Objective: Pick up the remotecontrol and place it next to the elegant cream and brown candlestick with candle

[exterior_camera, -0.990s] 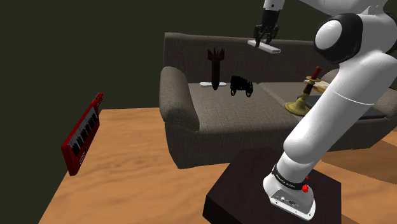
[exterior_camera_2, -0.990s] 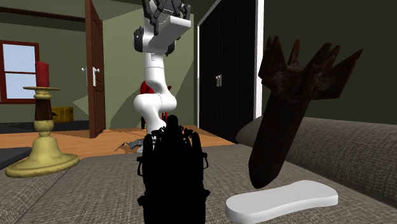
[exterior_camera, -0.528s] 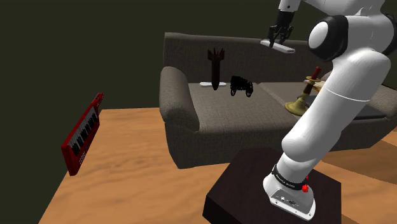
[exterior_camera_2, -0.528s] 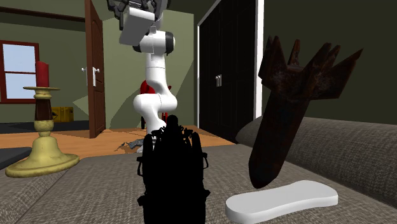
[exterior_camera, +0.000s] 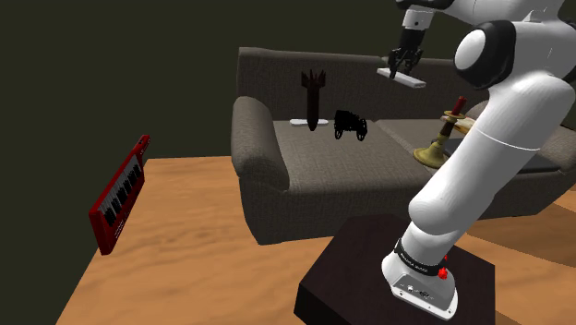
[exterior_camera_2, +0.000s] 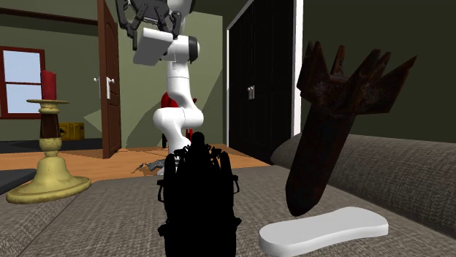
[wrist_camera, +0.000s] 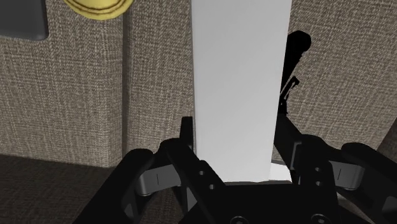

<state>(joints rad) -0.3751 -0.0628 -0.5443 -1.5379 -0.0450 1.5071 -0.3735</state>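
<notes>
Above the grey sofa (exterior_camera: 305,175), the black gripper (exterior_camera: 403,61) pinches a plain white remote control (exterior_camera: 404,78) high in the air, up and left of the candlestick (exterior_camera: 439,146) in the shoulder view.

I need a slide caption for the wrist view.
End effector clasping the white remote control above the grey sofa, candlestick base in sight.

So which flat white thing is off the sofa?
The white remote clasped in the gripper; the other white slab lies on the cushion beside the dark bomb.
</notes>
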